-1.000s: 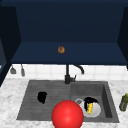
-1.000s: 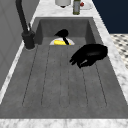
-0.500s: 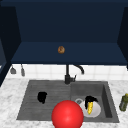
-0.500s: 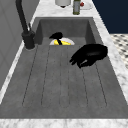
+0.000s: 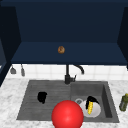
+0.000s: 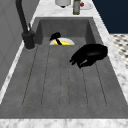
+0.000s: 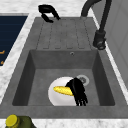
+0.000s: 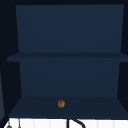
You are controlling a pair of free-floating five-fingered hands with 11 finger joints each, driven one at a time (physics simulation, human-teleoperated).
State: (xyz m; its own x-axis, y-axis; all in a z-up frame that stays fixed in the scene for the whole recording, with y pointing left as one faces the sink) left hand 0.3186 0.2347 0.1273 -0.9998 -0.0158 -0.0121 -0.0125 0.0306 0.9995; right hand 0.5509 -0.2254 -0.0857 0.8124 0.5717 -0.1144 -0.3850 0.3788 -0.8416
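Observation:
A yellow corn cob [image 7: 61, 90] lies on a white plate [image 7: 55, 97] in the sink basin [image 7: 37, 75]. My right hand [image 7: 78, 91] sits over the cob's end, fingers curled down round it. In the front view the right hand [image 5: 91, 100] covers the top of the corn cob [image 5: 90, 107] on the plate [image 5: 97, 111]; from the left, the right hand [image 6: 55, 36] is at the basin's far end. My left hand [image 5: 42, 97] hovers above the ribbed drainboard [image 5: 30, 100], fingers relaxed, holding nothing; the left hand [image 6: 90, 55] is also seen from the left and, as the left hand [image 7: 47, 11], from the right.
A black faucet [image 5: 67, 75] stands behind the sink. A red ball [image 5: 67, 115] shows at the sink's front edge. An olive bottle [image 5: 123, 102] stands on the counter at the right. A small brown object [image 5: 61, 49] lies on the dark shelf [image 8: 65, 106] above.

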